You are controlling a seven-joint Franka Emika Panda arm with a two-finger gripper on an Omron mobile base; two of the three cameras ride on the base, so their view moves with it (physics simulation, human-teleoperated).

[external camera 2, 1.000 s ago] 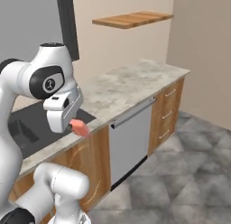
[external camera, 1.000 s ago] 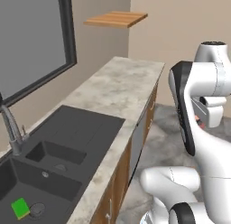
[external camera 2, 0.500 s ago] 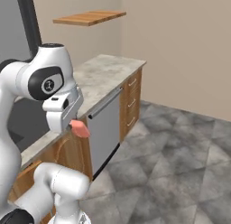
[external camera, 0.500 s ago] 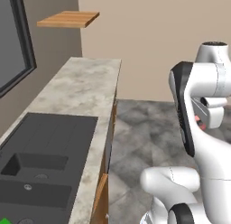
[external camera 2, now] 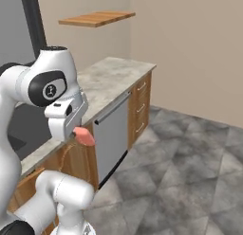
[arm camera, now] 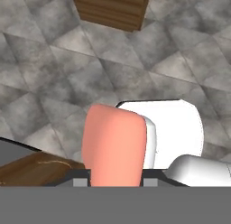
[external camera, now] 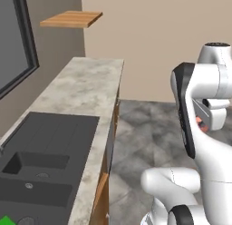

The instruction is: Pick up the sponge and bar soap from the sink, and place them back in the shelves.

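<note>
One bar soap (arm camera: pixel 115 144) in jaws, one sponge (external camera: pixel 6 220) in sink (external camera: pixel 50 142)

Salmon-pink bar soap (arm camera: pixel 115 144), black sink (external camera: pixel 50 147), light-brown shelves (external camera: pixel 71 18), grey-mottled counter (external camera: pixel 86 85).

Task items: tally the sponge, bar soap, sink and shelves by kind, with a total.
Sponge: 1, a green corner at the sink's front edge
Bar soap: 1, held in the gripper
Sink: 1
Shelves: 1 plank
Total: 4
</note>
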